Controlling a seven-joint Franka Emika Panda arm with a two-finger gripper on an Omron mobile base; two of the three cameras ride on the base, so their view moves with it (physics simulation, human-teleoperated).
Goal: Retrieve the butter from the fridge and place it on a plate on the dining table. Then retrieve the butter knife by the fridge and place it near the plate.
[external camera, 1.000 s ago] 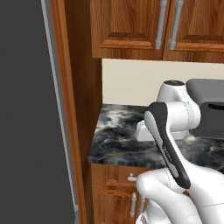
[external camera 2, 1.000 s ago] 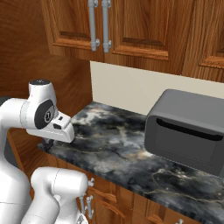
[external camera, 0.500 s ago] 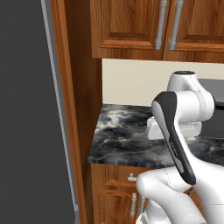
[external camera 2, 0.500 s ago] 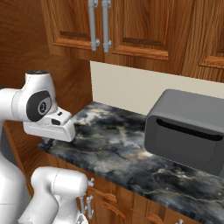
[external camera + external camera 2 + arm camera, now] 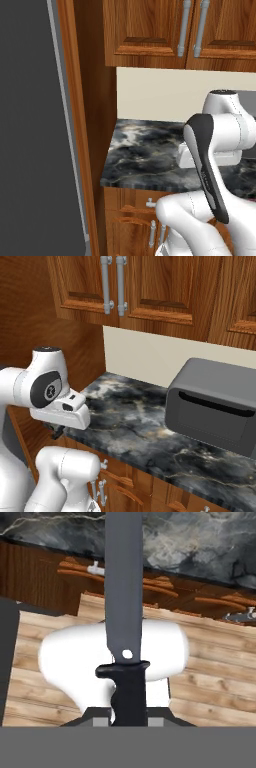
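Your left base view has the fridge (image 5: 30, 125) as a tall dark grey slab filling the left side of the frame, edged by a wood-brown side panel (image 5: 82, 125). Wood wall cabinets (image 5: 180, 30) run along the top of both base views, with a cream backsplash beneath them. The marbled worktop (image 5: 145, 155) sits at centre right of the left base view and crosses the middle of the right base view, over wood drawers. On it, at the right of the right base view, you see a dark grey microwave-like box (image 5: 215, 408).

In the hand view, the butter knife (image 5: 124, 612) runs up the middle of the frame: grey blade pointing to the top edge, black handle at bottom centre. Your claw (image 5: 129, 719) is closed tight on that handle at the bottom of the frame. Behind the blade lie plank flooring and the drawer fronts.
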